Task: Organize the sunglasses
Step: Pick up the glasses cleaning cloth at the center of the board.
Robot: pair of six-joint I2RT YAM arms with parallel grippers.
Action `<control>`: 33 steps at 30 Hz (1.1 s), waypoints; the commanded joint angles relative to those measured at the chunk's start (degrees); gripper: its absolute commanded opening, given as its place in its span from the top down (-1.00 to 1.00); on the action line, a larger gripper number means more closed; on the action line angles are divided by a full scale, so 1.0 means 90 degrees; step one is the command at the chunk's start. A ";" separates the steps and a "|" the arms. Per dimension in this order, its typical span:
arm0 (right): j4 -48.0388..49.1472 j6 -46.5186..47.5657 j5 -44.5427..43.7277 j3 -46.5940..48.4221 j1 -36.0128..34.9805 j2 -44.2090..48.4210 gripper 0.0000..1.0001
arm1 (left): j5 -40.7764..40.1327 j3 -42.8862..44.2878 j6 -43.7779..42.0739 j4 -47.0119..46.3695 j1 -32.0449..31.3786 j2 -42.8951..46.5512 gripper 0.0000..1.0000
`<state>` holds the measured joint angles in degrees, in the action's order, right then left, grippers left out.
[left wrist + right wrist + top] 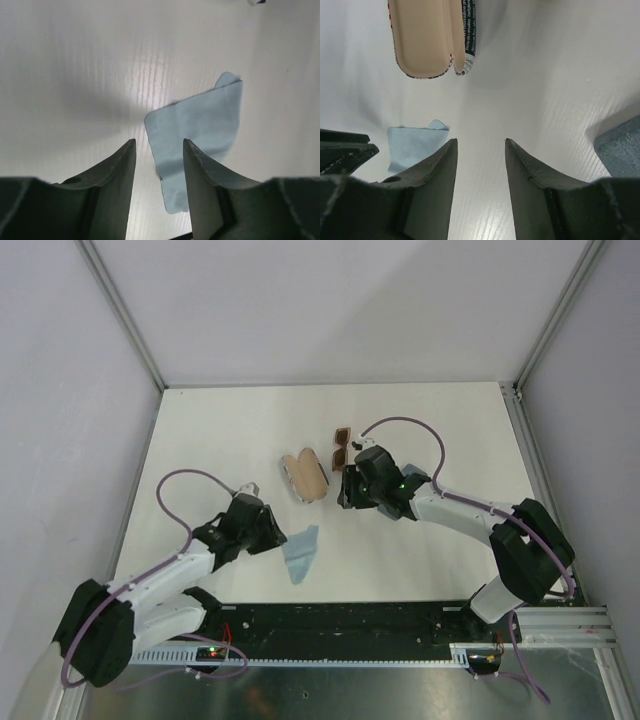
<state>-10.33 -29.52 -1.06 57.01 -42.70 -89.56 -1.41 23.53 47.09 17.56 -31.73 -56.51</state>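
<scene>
1. The brown-amber sunglasses (pixel 342 447) lie on the white bench (pixel 220 430), a little past its middle. Their lenses face up and are lined up one beyond the other.
2. They sit at about 1 o'clock from the open case (pixel 305 478), close to its far right end. The top view does not show whether the two touch.
3. The right pincer (pixel 348 495) is low over the bench at 6 o'clock from the sunglasses. It is near them but apart, and at 3 o'clock from the case.
4. In the right wrist view its jaws stand moderately apart with only bare bench between them, so it holds nothing. The beige-lined halves of the case lie ahead at about 11 o'clock.
5. A grey-blue textured thing (pixel 620 150) shows at the 3 o'clock edge of that view. What it is cannot be told.
6. The left pincer (pixel 159 145) is well apart from the sunglasses, at about 7 o'clock from them, with the case lying between.
7. Its jaws are also parted and grip nothing. A light blue cloth (pixel 200 130) lies flat on the bench just ahead of the tips, running partly behind the right jaw.
8. In the top view the cloth lies at 6 o'clock from the case, just beside the left pincer and further from the right one.
</scene>
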 commanded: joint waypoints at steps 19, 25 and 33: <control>0.0345 -0.0137 0.0214 -0.0017 -0.0096 -0.0140 0.09 | -0.0071 0.0611 -0.0806 -0.0145 0.0041 -0.1462 0.21; 0.0286 -0.0131 0.0162 -0.0021 -0.0102 -0.0066 0.11 | 0.0059 0.0657 -0.0781 -0.0331 -0.0061 -0.1784 0.33; 0.0321 -0.0138 0.0194 -0.0024 -0.0102 -0.0033 0.11 | 0.0235 0.0495 -0.0619 -0.0655 -0.0076 -0.1883 0.80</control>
<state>-9.08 -30.24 0.51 57.01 -43.35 -90.65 -0.60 28.95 41.15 12.05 -32.12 -72.86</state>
